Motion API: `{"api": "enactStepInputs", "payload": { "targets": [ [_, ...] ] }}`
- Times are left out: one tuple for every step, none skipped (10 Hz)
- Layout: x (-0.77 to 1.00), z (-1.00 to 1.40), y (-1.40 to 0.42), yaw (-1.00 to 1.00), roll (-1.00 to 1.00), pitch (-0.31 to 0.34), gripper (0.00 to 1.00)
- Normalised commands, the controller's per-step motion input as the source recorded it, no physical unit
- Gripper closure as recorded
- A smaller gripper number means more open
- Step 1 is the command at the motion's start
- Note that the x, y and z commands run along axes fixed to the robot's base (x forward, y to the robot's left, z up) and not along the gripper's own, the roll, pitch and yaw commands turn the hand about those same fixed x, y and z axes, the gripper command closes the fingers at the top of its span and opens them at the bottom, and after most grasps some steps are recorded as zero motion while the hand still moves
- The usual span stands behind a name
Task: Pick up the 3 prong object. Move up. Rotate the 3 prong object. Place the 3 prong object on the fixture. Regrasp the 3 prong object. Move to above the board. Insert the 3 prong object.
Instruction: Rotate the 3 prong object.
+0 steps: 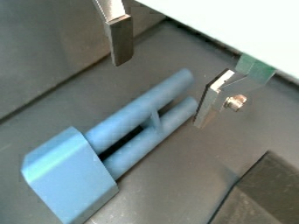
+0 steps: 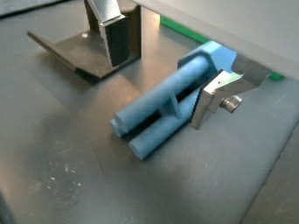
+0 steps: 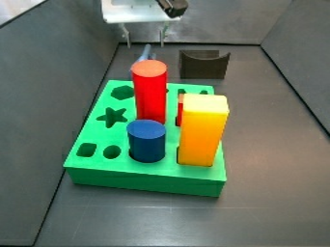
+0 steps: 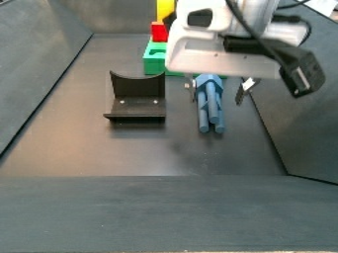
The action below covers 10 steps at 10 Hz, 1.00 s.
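The 3 prong object (image 1: 128, 131) is a steel-blue piece lying flat on the dark floor, with a block at one end and long prongs at the other. In both wrist views my gripper (image 1: 167, 72) stands open over its prong end (image 2: 158, 105). One finger (image 1: 121, 39) is well clear of the piece and the other finger (image 1: 215, 98) is close beside the prongs. In a side view the gripper (image 4: 219, 85) hangs above the 3 prong object (image 4: 209, 107), to the right of the fixture (image 4: 134, 99). The green board (image 3: 96, 159) lies in front.
A red cylinder (image 3: 151, 89), a short dark-blue cylinder (image 3: 146, 141) and a yellow block (image 3: 203, 128) stand in the board. The fixture (image 3: 204, 65) sits behind it. Sloping grey walls (image 4: 46, 89) close in the floor on both sides.
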Motion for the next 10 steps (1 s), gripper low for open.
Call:
{"api": "enactStepInputs", "payload": {
  "targets": [
    [0.04, -0.98, 0.02, -0.03, 0.07, -0.021, 0.00],
    [0.04, -0.80, 0.02, -0.02, 0.10, -0.009, 0.00],
    [0.04, -0.74, 0.02, -0.02, 0.11, -0.009, 0.00],
    [0.04, -0.61, 0.02, -0.02, 0.13, -0.004, 0.00],
    [0.04, -0.56, 0.01, -0.02, 0.14, -0.005, 0.00],
    [0.04, -0.45, 0.01, -0.01, 0.15, -0.004, 0.00],
    [0.04, -0.38, 0.00, 0.00, 0.16, -0.004, 0.00],
    [0.04, -0.28, 0.01, 0.00, 0.17, -0.003, 0.00],
    [0.04, -0.22, 0.00, -0.01, 0.18, -0.003, 0.00],
    [0.03, -0.18, 0.00, -0.01, 0.18, 0.000, 0.00]
  ]
}}
